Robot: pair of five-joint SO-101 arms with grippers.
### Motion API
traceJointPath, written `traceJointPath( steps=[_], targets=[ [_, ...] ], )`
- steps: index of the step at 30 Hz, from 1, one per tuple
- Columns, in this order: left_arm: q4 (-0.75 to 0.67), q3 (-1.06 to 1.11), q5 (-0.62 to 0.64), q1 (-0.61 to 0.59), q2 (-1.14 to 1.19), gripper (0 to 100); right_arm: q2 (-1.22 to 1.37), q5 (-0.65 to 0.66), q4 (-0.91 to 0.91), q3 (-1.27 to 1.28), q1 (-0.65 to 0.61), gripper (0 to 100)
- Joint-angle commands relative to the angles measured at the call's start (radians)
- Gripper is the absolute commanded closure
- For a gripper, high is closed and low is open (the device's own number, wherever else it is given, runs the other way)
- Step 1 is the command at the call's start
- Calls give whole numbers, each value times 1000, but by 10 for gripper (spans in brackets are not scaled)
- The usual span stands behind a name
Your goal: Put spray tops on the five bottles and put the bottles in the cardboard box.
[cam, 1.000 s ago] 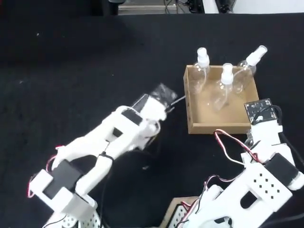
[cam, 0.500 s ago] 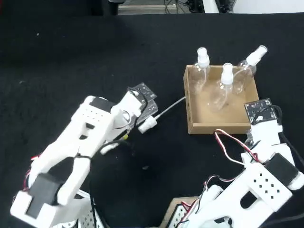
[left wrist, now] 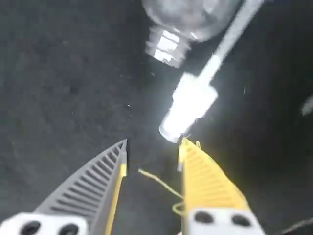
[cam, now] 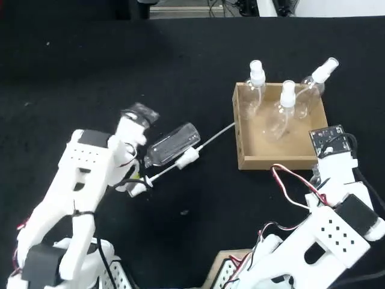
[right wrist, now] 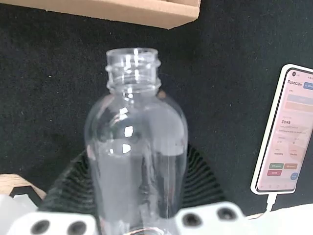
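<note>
Over on the left side of the tabletop, my left gripper has its fingers apart, with the tips just short of a loose spray top. That top lies right beside an uncapped bottle on its side. My right gripper is clamped around another open-necked bottle, near the cardboard box. Three capped bottles sit at the box's far end.

Small lines of print and coloured buttons are being displayed on the lit screen of the white-edged smartphone, but little besides the title is being rendered legibly.
</note>
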Motion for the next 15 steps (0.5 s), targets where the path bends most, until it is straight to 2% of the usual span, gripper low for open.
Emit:
traceJointPath(
  steps=[1, 4, 6, 11, 15],
  targets=[
    [-37, 10, 410, 13, -98, 834, -30, 11, -29, -8, 8, 988],
    [-46, 30, 666, 53, -126, 834, -30, 11, -29, -5, 11, 988],
    [-100, 47, 786, 70, -129, 836, -30, 11, -29, -8, 11, 988],
    [-213, 168, 842, 104, -121, 833, -30, 11, -29, -7, 8, 988],
    [-272, 217, 956, 127, -129, 832, -30, 11, -29, -5, 8, 988]
  ],
)
